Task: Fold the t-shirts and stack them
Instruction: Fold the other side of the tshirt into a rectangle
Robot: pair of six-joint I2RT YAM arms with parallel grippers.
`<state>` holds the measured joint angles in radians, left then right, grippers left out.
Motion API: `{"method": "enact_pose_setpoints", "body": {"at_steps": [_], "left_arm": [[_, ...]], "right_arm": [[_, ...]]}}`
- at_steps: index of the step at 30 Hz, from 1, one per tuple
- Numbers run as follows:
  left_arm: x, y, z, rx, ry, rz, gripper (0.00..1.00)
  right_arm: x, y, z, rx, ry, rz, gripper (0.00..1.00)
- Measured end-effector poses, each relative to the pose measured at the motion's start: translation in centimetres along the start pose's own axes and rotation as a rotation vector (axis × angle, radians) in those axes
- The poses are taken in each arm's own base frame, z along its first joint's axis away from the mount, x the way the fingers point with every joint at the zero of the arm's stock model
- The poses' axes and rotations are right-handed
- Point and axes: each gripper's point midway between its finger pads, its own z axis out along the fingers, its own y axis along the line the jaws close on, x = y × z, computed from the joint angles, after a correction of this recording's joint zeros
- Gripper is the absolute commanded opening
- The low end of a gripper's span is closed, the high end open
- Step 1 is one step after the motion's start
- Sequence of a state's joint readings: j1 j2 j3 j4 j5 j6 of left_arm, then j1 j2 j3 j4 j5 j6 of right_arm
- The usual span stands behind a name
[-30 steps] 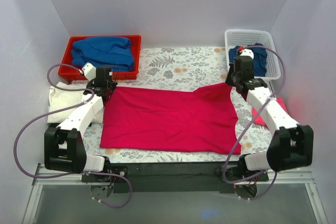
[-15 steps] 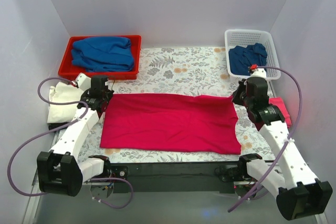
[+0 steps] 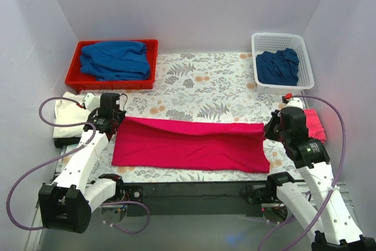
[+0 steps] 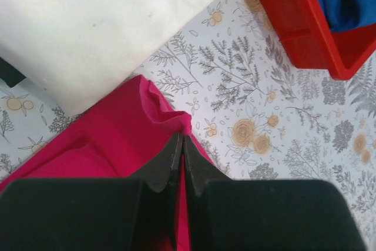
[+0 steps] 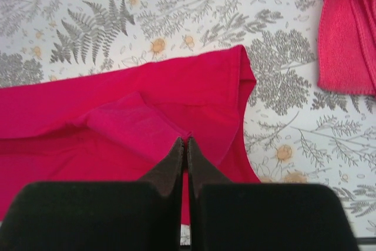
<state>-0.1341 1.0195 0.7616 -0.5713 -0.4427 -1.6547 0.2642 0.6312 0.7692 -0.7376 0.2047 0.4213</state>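
Note:
A crimson-pink t-shirt [image 3: 188, 145] lies across the near part of the table, its far edge folded over toward me. My left gripper [image 3: 116, 123] is shut on the shirt's far left corner [image 4: 158, 116]. My right gripper [image 3: 269, 130] is shut on its far right corner [image 5: 194, 110]. Both hold the folded edge well up over the shirt. A cream shirt [image 3: 66, 114] lies at the left and also shows in the left wrist view [image 4: 100, 22]. A pink shirt [image 3: 314, 124] lies at the right and also shows in the right wrist view [image 5: 349, 33].
A red tray [image 3: 73, 74] at the back left holds a blue shirt [image 3: 114, 58]. A white basket [image 3: 305, 66] at the back right holds a dark blue shirt [image 3: 277, 66]. The table carries a floral cloth [image 3: 200, 83]. White walls enclose three sides.
Both grippers have pulled the shirt's far edge toward me, from about the middle of the table a little way over the near half. The shirt now shows as a narrower band.

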Motion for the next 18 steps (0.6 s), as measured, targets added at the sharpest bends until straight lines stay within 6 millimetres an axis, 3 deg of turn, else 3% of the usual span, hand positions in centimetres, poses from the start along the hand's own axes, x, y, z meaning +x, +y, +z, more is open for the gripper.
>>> {"method": "enact_pose_setpoints", "body": {"at_steps": [15, 18], "left_arm": [[3.8, 5.1, 0.9, -0.167, 0.076, -0.074, 0.00], [4.4, 6.0, 0.9, -0.201, 0.087, -0.108, 0.16]], "right_arm": [[4.2, -1.8, -0.7, 0.084, 0.183, 0.018, 0.01], [4.7, -1.8, -0.8, 0.084, 0.206, 0.017, 0.08]]}}
